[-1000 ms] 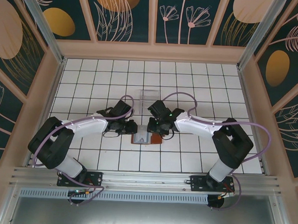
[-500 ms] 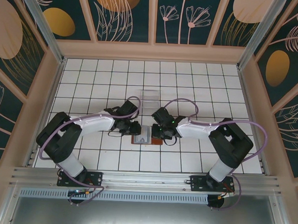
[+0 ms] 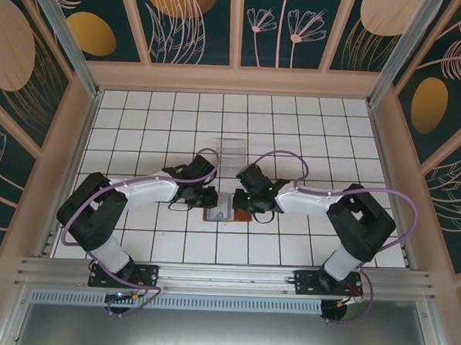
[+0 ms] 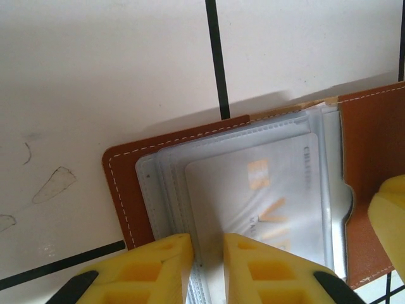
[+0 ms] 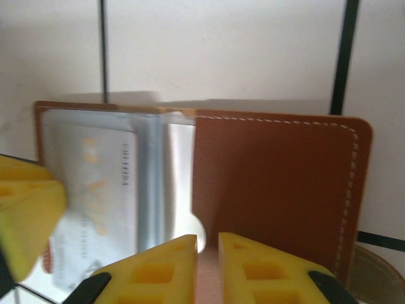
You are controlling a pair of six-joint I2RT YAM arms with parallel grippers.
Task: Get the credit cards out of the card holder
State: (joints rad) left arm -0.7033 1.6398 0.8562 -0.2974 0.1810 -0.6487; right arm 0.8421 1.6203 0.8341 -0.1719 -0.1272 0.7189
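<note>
The card holder [image 3: 222, 213] lies open on the tiled floor, brown leather [image 4: 120, 190] around clear plastic sleeves. A whitish credit card [image 4: 253, 190] with orange print sits in the top sleeve and shows again in the right wrist view [image 5: 95, 183]. My left gripper [image 3: 210, 196] bears down on the holder's left side. Its jaws [image 4: 207, 244] are nearly together, with the sleeve stack's edge running between them. My right gripper [image 3: 243, 201] is at the right side, over the edge of the brown flap [image 5: 278, 183]. Its jaws [image 5: 207, 239] leave a narrow gap holding a pale pinkish strip; a grip cannot be made out.
A clear acrylic stand [image 3: 233, 151] sits just behind the two grippers. Wooden walls [image 3: 77, 149] box in the tiled floor on three sides. Each wrist view catches a yellow finger of the other gripper [image 4: 389, 221] [image 5: 25, 209] close by.
Both grippers have dropped and closed in on the card holder from either side. Over the last half second the left one has hardly moved, while the right one has kept moving.
</note>
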